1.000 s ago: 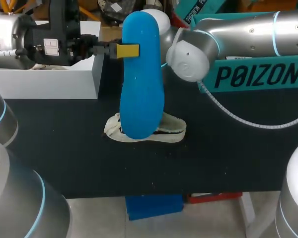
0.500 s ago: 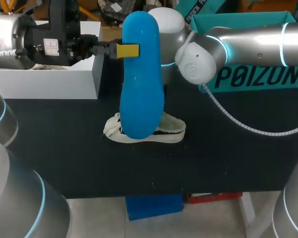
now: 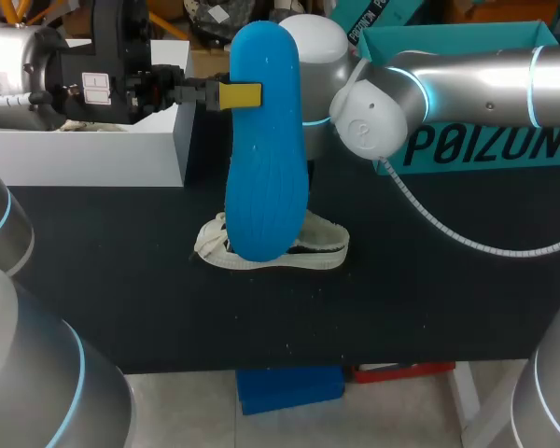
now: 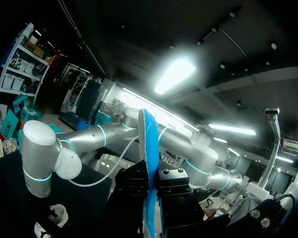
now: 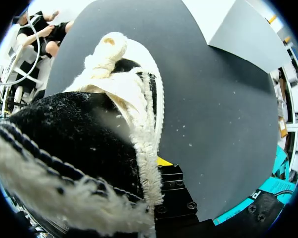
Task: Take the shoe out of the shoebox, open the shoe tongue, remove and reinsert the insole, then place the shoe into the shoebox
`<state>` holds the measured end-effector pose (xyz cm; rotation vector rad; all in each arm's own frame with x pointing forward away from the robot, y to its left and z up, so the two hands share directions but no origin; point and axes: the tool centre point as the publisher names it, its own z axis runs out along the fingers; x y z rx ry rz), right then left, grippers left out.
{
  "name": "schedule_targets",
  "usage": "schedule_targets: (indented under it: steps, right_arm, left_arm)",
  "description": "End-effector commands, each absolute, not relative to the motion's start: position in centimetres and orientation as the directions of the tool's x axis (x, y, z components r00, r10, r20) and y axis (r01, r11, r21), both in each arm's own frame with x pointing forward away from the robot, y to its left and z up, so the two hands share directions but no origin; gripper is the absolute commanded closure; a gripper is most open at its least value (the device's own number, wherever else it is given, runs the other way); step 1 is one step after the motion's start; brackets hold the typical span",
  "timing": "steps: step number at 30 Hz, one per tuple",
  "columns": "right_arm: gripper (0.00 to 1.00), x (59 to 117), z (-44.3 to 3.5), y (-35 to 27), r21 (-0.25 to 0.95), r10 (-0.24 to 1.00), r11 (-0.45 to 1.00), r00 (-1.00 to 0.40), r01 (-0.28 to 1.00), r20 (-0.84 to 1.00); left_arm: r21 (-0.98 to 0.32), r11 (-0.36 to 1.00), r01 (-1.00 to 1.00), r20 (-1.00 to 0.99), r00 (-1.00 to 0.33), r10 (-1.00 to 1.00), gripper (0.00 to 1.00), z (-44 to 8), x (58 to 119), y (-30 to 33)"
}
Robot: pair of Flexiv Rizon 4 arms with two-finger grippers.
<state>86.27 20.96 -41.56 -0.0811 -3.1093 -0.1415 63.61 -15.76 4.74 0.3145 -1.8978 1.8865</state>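
- The blue insole (image 3: 266,149) stands up tall above the table, long way up and down, thin edge toward the left wrist camera.
- The left gripper (image 3: 235,94) pinches the insole's side near its top end.
- The cream shoe (image 3: 322,247) lies on the black table (image 3: 121,280), long way side to side.
- The right gripper (image 5: 161,162) is right against the shoe; its grip cannot be told.
- The white shoebox (image 3: 84,154) sits back left.
- A teal box (image 3: 485,140) with big black letters sits back right.
- A wide strip of table lies between the shoe and the near edge.

Shoe (image 3: 325,245) partly hidden behind insole (image 3: 266,140); right gripper (image 5: 161,161) largely hidden behind insole
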Motion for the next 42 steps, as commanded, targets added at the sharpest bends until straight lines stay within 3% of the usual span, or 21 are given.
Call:
schedule_targets:
  steps: [1,10,14,19,25,30,42]
  right_arm:
    - [1.0,86.0,-40.2,19.5,0.042,0.144,0.989,-0.99,0.144,-0.004]
    - [1.0,86.3,-35.0,16.3,0.058,0.559,0.829,-0.828,0.556,-0.048]
    - [1.0,86.4,-33.8,15.5,0.091,0.762,0.647,-0.647,0.757,-0.038]
    - [1.0,85.8,-32.7,15.4,0.191,0.92,0.369,-0.387,0.91,0.066]
    - [1.0,85.0,-32.8,15.4,0.194,0.988,0.089,-0.112,0.977,0.109]
    - [1.0,84.8,-33.0,15.5,0.197,0.992,-0.054,0.031,0.979,0.119]
    - [1.0,85.0,-34.9,15.8,0.134,0.996,-0.076,0.08,0.988,-0.027]
  left_arm:
    - [-0.887,0.044,-0.46,0.461,-0.876,0.144,1.0,4.8,63.6,-15.9]
    - [-0.887,0.044,-0.46,0.461,-0.876,0.144,1.0,4.8,63.6,-15.9]
    - [-0.887,0.044,-0.46,0.461,-0.876,0.144,1.0,4.8,63.6,-15.9]
    - [-0.887,0.044,-0.46,0.461,-0.876,0.144,1.0,4.8,63.6,-15.9]
    - [-0.887,0.044,-0.46,0.461,-0.876,0.144,1.0,4.8,63.6,-15.9]
    - [-0.887,0.044,-0.46,0.461,-0.876,0.144,1.0,4.8,63.6,-15.9]
    - [-0.887,0.044,-0.46,0.461,-0.876,0.144,1.0,4.8,63.6,-15.9]
